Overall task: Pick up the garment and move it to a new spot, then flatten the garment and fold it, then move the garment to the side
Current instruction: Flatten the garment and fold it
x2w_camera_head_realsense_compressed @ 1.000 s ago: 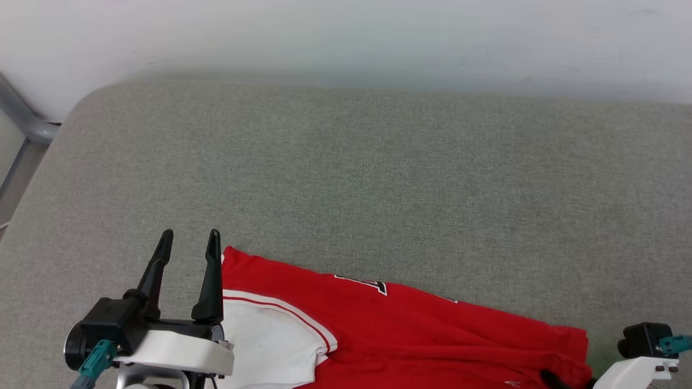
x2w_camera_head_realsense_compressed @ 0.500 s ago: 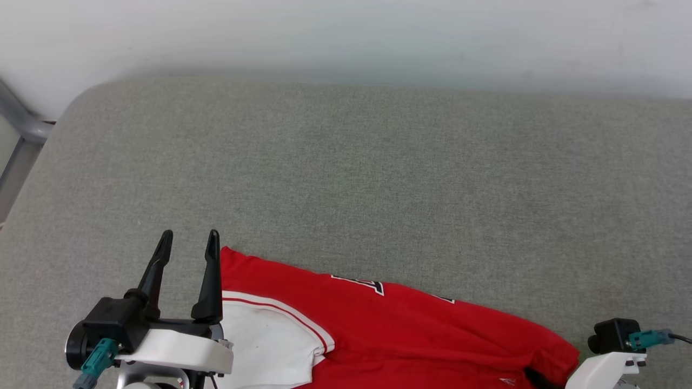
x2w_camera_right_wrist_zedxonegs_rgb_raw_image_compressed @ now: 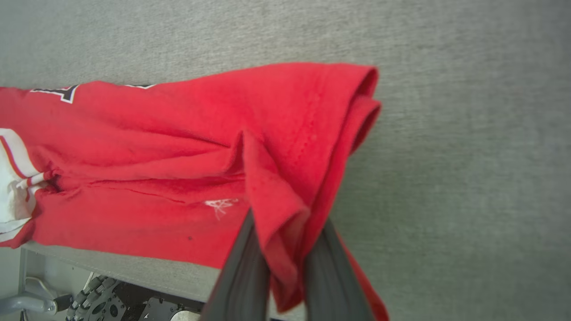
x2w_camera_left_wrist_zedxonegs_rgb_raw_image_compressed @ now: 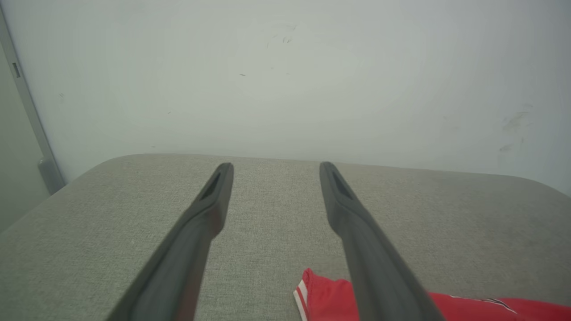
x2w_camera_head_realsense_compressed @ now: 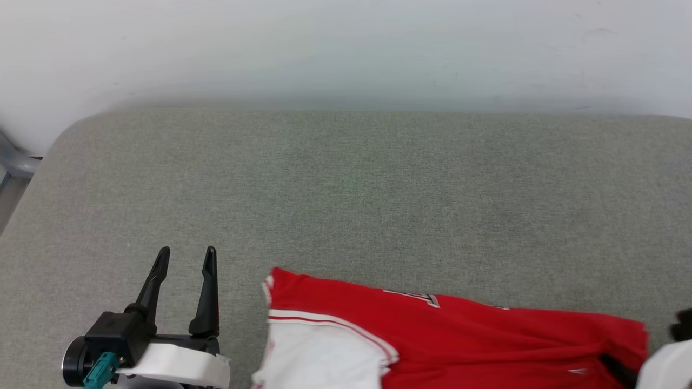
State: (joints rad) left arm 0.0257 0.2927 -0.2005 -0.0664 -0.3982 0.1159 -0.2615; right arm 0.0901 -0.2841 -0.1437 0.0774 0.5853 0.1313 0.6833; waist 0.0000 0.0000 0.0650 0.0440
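The garment (x2w_camera_head_realsense_compressed: 459,335) is a bright red jersey with a white panel edged by a red stripe. It lies along the near edge of the grey padded table (x2w_camera_head_realsense_compressed: 346,189), with black white-outlined lettering at its far edge. My right gripper (x2w_camera_right_wrist_zedxonegs_rgb_raw_image_compressed: 287,223) is shut on a raised fold of red cloth at the garment (x2w_camera_right_wrist_zedxonegs_rgb_raw_image_compressed: 178,133)'s right end. My left gripper (x2w_camera_head_realsense_compressed: 186,251) is open and holds nothing. It hovers over bare table to the left of the garment's left corner and does not touch it. In the left wrist view, that red corner (x2w_camera_left_wrist_zedxonegs_rgb_raw_image_compressed: 325,290) shows beside the right finger of the left gripper (x2w_camera_left_wrist_zedxonegs_rgb_raw_image_compressed: 276,166).
A pale wall rises behind the table's far edge. A grey metal frame (x2w_camera_head_realsense_compressed: 13,162) stands past the table's left corner. The right wrist view shows the table's near edge with my wheeled base (x2w_camera_right_wrist_zedxonegs_rgb_raw_image_compressed: 96,303) below it. The table's middle and far part are bare grey fabric.
My right gripper has shut on the garment's right end. The garment has slid right, away from the left gripper. The camera has also shifted.
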